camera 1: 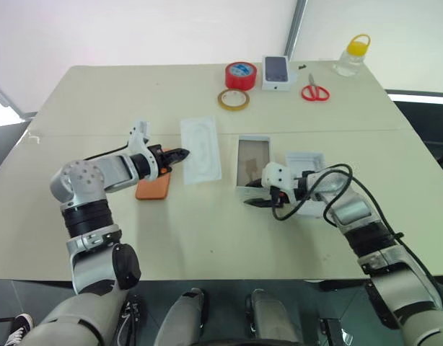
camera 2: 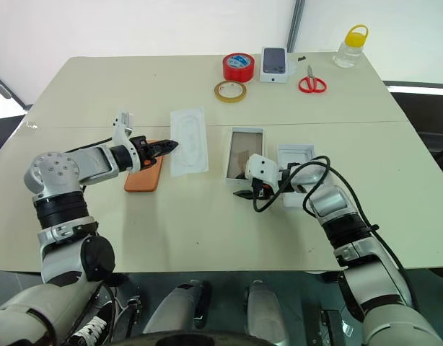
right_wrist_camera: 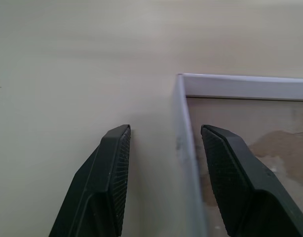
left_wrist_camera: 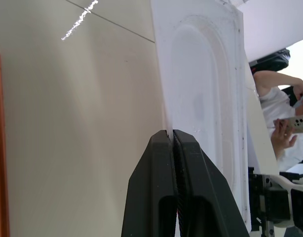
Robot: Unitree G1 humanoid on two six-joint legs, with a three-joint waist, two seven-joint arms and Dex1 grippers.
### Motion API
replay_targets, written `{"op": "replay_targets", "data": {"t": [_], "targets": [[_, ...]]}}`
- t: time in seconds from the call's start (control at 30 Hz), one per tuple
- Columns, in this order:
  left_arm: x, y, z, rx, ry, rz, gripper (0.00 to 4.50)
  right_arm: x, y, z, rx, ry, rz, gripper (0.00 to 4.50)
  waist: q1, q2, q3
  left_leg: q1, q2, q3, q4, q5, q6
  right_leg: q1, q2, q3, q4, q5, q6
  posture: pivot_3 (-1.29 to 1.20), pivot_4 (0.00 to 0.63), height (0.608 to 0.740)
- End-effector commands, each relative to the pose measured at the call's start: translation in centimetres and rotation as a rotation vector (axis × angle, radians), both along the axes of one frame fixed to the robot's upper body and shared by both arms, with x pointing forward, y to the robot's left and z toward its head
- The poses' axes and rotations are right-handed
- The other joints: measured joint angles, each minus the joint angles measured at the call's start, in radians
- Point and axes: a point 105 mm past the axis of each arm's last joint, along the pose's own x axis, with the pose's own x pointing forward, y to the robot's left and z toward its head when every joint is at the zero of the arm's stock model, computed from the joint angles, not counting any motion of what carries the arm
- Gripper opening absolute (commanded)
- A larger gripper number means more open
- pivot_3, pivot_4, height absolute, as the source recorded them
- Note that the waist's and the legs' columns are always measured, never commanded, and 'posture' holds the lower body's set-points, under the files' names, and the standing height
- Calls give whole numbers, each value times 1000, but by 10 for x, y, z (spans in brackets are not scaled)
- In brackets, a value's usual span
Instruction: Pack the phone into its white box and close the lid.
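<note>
Two grippers work over one beige table (camera 1: 207, 238). The left gripper (camera 1: 180, 153) has its black fingers pressed together, and the left wrist view shows them pinching the near edge of one flat white card (camera 1: 200, 148) with a raised rounded outline; the rest of the card lies just beyond the fingertips. One orange phone (camera 1: 153, 187) lies flat on the table directly under and behind this gripper, beneath its wrist. The right gripper (camera 1: 255, 202) stands about half open and holds nothing: in the right wrist view its two fingers straddle one thin side wall of the white box (camera 1: 251, 160) near a corner, one finger outside over the table and one over the brownish-tan floor, neither pad pressing the wall. That box extends away ahead of the right fingertips, open and with nothing in it. One white lid (camera 1: 306, 160) lies just behind the right gripper, partly covered by its wrist and cables. Well beyond both grippers, at the far edge, sit two tape rolls, one red (camera 1: 240, 75) and one tan (camera 1: 233, 99), one smaller white box with a phone picture (camera 1: 276, 72), one pair of red-handled scissors (camera 1: 314, 90) and one clear bottle with a yellow cap (camera 1: 352, 56).
</note>
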Motion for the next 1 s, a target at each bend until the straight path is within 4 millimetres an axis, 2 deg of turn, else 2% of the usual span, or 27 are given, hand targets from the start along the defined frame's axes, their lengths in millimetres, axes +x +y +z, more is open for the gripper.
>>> {"op": "replay_targets", "data": {"t": [0.03, 0.1, 0.17, 0.37, 0.57, 0.73, 0.83, 0.97, 1.0], "targets": [[-2, 4, 11, 0, -56, 9, 0, 1, -1, 7, 19, 6, 25, 1851, 0, 0, 0, 0, 0, 0, 0, 0, 0, 0, 0, 0, 0, 0, 0, 0, 150, 740], [-3, 5, 11, 2, -57, 11, 0, -3, 1, 9, 48, 30, 40, 1053, 1, 0, 0, 0, 0, 0, 0, 0, 0, 0, 0, 0, -1, 0, 0, 0, 150, 740], [-3, 5, 11, -1, -58, 12, 0, -4, 4, 13, 74, 34, 50, 51, 1, 0, 0, 0, 0, 0, 0, 0, 0, 0, 0, 0, -1, 0, 0, 0, 150, 740], [-2, 4, 13, -7, -61, 9, 0, -7, 19, 13, 99, 25, 67, 51, 0, 0, 0, 0, 0, 0, 0, 0, 0, 0, 0, 0, 0, 0, 0, 0, 150, 740], [-1, 1, 17, -22, -69, 7, 0, -31, 58, 16, 172, 30, 129, 51, 1, 0, 0, 0, 0, 0, 0, 0, 0, 0, 0, 0, 0, 0, 0, 0, 150, 740], [-1, -2, 15, -18, -63, -2, 0, -40, 70, 16, 205, 55, 126, 51, 2, 0, 0, 0, 0, 0, 0, 0, 0, 0, 0, 0, 0, 0, 0, 0, 150, 740], [-2, -4, 11, -8, -55, -12, 0, -43, 72, 13, 192, 67, 133, 821, 2, 0, 0, 0, 0, 0, 0, 0, 0, 0, 0, 0, 0, 0, 0, 0, 150, 740], [-7, -12, 6, 17, -46, -42, 0, -48, 66, 12, 162, 55, 129, 2797, 3, 0, 0, 0, 0, 0, 0, 0, 0, 0, 0, 0, 0, 0, 0, 0, 150, 740], [-8, -15, 5, 30, -51, -52, 0, -47, 63, 15, 161, 46, 121, 2797, 2, 0, 0, 0, 0, 0, 0, 0, 0, 0, 0, 0, 0, 0, 0, 0, 150, 740]]}}
